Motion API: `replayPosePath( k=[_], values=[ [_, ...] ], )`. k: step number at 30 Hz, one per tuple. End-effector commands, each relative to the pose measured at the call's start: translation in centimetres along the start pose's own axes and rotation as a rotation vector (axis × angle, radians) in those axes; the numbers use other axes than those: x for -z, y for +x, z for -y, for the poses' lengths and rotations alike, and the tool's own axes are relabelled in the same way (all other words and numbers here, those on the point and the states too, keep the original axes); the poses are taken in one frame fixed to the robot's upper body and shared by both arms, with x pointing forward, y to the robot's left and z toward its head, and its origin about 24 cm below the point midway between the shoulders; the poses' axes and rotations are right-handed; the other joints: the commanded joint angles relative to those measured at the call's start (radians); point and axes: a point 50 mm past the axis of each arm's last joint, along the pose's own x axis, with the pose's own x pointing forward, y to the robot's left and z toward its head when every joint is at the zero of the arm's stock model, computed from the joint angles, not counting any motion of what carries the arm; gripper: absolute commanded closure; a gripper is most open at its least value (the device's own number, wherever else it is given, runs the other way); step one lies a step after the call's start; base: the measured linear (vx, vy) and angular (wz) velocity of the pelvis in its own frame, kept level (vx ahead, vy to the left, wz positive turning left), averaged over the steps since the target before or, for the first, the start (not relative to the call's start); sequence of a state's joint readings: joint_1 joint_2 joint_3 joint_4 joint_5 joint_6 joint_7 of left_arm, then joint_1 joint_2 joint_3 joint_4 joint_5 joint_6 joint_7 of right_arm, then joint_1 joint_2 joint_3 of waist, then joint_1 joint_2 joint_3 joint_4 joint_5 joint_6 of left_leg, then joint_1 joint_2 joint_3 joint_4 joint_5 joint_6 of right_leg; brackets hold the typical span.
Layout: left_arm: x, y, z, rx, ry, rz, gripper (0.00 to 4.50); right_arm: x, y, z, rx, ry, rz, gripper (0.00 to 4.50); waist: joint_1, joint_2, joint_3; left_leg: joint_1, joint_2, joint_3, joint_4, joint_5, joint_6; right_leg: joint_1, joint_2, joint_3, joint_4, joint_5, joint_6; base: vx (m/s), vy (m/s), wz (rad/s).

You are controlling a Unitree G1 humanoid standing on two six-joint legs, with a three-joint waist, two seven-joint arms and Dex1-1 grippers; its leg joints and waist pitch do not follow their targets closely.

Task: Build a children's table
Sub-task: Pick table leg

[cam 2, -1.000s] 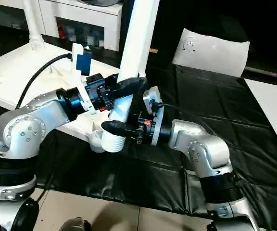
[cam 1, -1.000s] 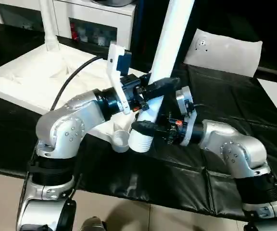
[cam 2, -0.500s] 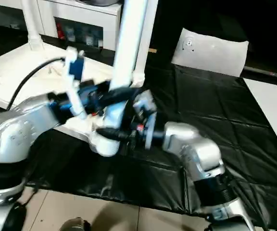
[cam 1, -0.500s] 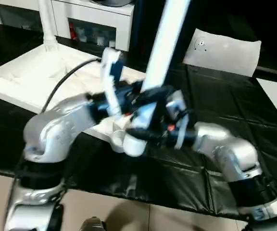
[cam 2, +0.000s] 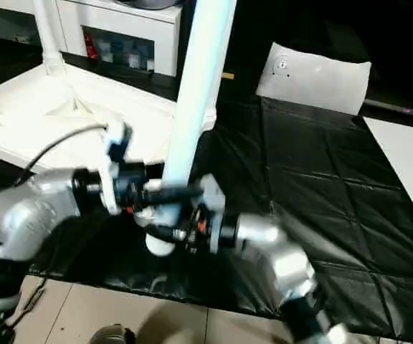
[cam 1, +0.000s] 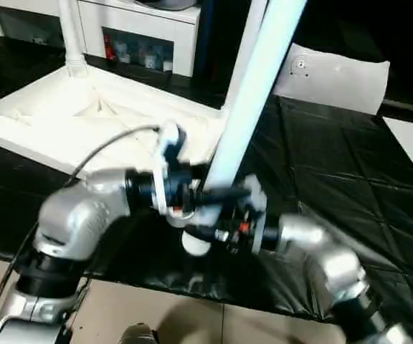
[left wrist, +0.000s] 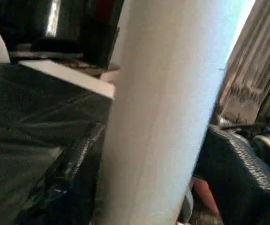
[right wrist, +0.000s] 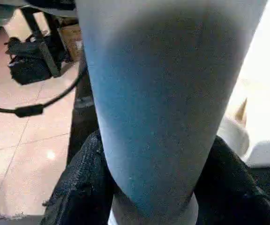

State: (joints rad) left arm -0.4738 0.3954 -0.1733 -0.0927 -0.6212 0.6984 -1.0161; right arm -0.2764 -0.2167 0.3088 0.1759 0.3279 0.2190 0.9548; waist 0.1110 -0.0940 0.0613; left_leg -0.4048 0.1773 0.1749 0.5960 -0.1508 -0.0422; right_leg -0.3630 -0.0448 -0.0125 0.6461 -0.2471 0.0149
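1. Right gripper (cam 1: 217, 215): nearest item, at the front edge of the work surface. Its two black fingers (right wrist: 81, 187) stood on either side of the thick lower end of a table leg and clamped it, one finger above and one below as seen from the head cameras.

2. Left gripper (cam 1: 192, 197): just beside the right gripper, reaching in from the left to the same leg. The head views were blurred there; its jaws were around the leg.

3. Table leg (cam 1: 246, 107): white tapered tube, held off the surface, its wide end (cam 2: 160, 244) lowest and nearest, the shaft leaning up and away to the right past the top of the picture.

4. Black cloth (cam 1: 335, 165): quilted, covering the work surface beneath and beyond the arms.

5. Table top (cam 1: 70, 118): white, lying upside down on the cloth to the left, behind the left forearm, ribbed underside facing up.

6. Second table leg (cam 1: 70, 39): standing upright in the far left corner socket of the table top.

7. Stiff panel (cam 1: 335, 75): whitish, flat, lying at the far right of the cloth, well apart from the grippers.

8. White cabinet (cam 1: 142, 21): behind the table top, farthest back.
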Motion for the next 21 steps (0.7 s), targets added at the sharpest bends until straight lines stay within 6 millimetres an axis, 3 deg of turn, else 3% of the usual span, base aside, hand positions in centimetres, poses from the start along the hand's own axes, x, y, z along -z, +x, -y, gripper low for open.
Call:
replayPosePath(
  k=[1,11,17,21],
  values=[
    [0.9,0.9,0.7,0.077,-0.003,-0.048,0.81,-0.7,-1.0,1.3,0.105,-0.029,0.021,2.59,-0.007,0.03,-0.062,0.046,0.056,-0.02,-0.085,-0.299,-0.095,0.008,-0.085,0.033,-0.087,-0.14,-0.178,0.0,0.0,0.0],
    [0.8,0.1,0.6,0.086,-0.021,0.045,0.03,-1.6,-0.9,1.9,0.139,-0.026,0.112,2.59,-0.015,0.027,-0.06,0.045,0.056,-0.02,-0.085,-0.311,-0.085,0.008,-0.087,0.034,-0.085,-0.151,-0.199,0.0,0.0,0.0],
    [0.0,-0.7,0.7,0.062,-0.095,0.252,0.0,-2.5,-0.9,2.2,0.151,-0.009,0.169,2.59,-0.021,0.03,-0.06,0.045,0.057,-0.019,-0.085,-0.324,-0.083,0.007,-0.086,0.033,-0.084,-0.142,-0.212,0.0,0.0,0.0],
    [-1.0,-1.3,0.2,-0.018,-0.109,0.381,0.0,-2.6,-1.0,2.7,0.192,-0.005,0.16,2.59,-0.019,0.03,-0.058,0.048,0.056,-0.019,-0.084,-0.345,-0.09,0.005,-0.087,0.035,-0.088,-0.183,-0.204,0.0,0.0,0.0]
  ],
)
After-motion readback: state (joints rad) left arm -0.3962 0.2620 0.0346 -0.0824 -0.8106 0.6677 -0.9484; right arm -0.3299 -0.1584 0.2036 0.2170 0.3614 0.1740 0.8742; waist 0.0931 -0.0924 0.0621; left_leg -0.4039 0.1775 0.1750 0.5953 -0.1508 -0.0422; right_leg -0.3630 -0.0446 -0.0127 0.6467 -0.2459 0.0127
